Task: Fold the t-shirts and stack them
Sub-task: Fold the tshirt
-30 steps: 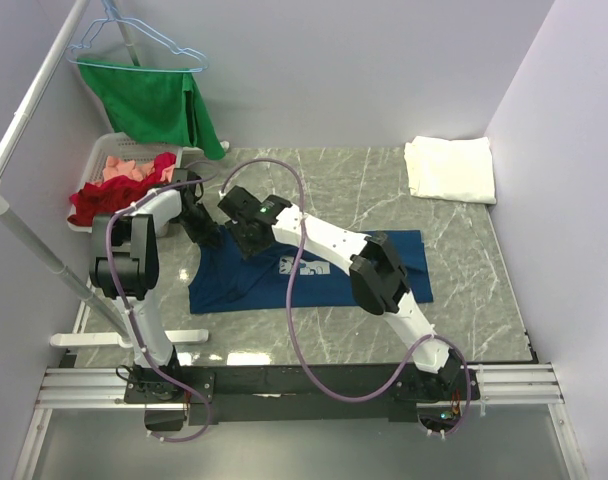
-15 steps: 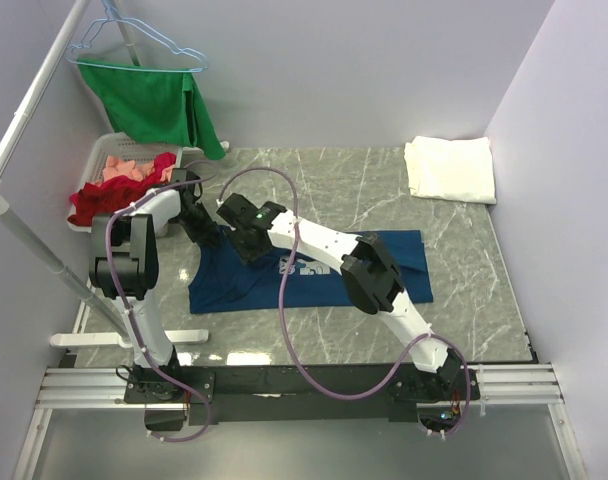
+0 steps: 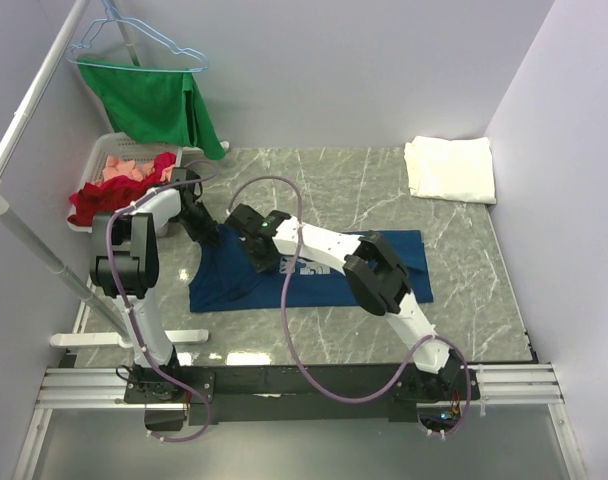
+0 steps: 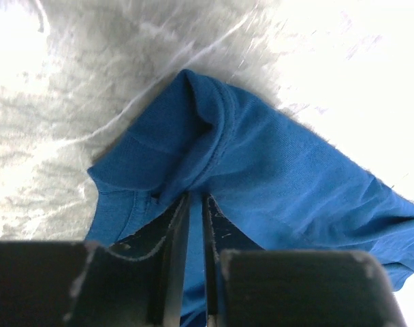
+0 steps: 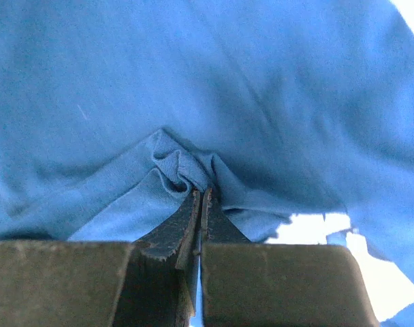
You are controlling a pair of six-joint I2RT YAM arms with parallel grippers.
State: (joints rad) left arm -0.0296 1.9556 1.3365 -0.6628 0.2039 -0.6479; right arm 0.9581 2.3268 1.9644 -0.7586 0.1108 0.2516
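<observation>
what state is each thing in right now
navy t-shirt, lying mostly flat, pinched by both grippers
white t-shirt, folded, far right corner
left gripper, shut on the navy t-shirt's edge
right gripper, shut on bunched navy fabric
green cloth, hanging up
basket, holding red and pink clothes

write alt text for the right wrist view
The right claw is pinched shut on a bunched fold of the navy blue t-shirt, whose fabric fills nearly the whole view. Part of the shirt's white print shows at lower right.
</observation>
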